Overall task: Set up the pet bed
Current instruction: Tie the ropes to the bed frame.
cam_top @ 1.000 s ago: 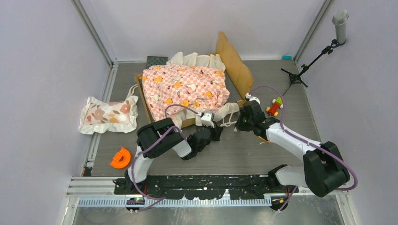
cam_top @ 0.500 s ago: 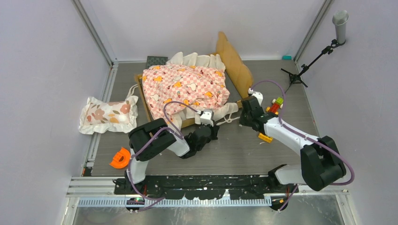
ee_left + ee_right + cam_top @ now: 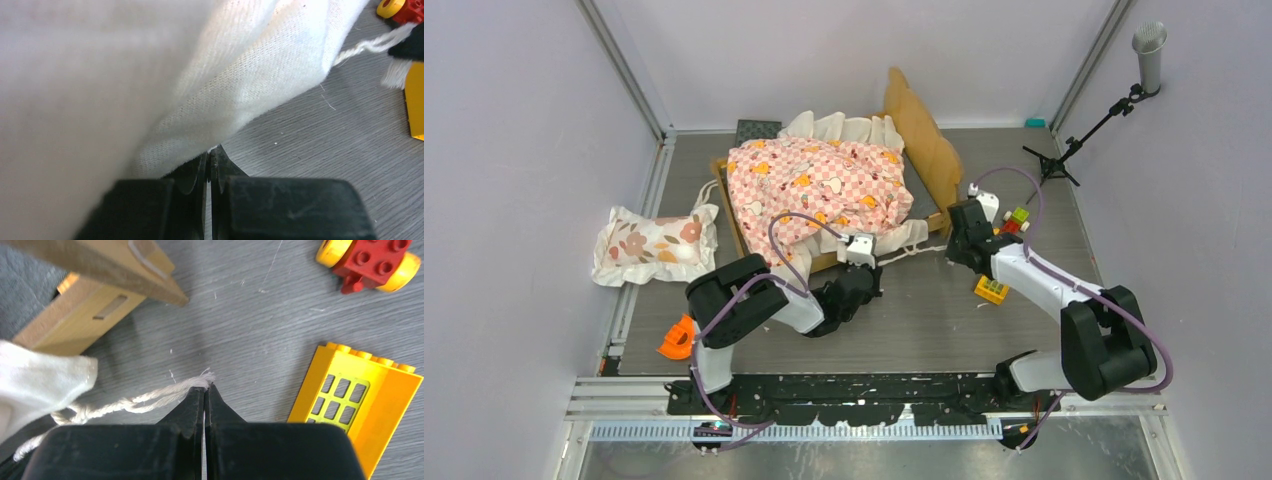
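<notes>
Moved rightward, the right tool (image 3: 205, 386) pinches the white cord (image 3: 145, 400), a grip both wrist views show; the left tool (image 3: 209, 152) clamps the cord too.

Both end effectors (image 3: 208, 153) (image 3: 205, 386) fully closed

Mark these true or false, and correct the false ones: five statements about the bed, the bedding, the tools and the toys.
1. The floral pillow lies on the pet bed. False: it lies on the table, left of the bed.
2. The left tool is shut on the white cord. True.
3. The right tool is open. False: it is shut on the end of the white cord.
4. The pink-checkered sheet lies on the pet bed. True.
5. A yellow brick lies near the right tool. True.
</notes>
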{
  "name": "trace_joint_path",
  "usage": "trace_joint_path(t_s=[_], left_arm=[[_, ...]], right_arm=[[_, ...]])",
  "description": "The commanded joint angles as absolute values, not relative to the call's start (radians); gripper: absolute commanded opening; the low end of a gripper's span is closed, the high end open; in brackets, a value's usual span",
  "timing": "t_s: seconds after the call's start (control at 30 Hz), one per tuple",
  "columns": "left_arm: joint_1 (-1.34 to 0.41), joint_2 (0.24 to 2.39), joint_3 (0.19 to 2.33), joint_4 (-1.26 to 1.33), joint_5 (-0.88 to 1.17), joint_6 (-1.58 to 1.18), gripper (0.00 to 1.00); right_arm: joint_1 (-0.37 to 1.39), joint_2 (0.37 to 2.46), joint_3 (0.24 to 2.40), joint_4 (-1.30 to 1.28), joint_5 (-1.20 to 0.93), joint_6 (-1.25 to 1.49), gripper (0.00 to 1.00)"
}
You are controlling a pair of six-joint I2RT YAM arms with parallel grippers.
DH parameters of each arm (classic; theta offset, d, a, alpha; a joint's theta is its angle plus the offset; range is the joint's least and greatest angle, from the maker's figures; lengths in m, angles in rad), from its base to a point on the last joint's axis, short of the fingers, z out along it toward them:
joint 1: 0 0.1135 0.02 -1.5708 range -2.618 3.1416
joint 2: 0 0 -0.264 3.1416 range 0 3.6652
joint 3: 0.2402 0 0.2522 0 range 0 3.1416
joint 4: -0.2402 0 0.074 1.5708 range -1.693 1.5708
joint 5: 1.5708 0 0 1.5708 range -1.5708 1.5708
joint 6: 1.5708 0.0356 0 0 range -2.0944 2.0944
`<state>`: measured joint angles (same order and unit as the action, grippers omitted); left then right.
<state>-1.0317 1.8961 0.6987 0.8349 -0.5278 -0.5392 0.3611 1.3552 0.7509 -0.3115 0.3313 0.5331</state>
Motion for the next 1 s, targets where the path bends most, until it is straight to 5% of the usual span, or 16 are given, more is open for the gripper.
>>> trace_joint_path(t_s=[0.0, 0.97], left_arm=[[-1.027, 1.877, 0.709, 0.814, -0.587, -0.505, 0.00], [-1.027, 1.919, 0.662, 0.746, -0.713, -0.535, 0.00]], right_arm=[[0.320, 1.357, 0.814, -0.295, 0.380, 0.543, 0.01], [0.114, 1.435, 0.970, -0.296, 0.341, 0.504, 0.01]])
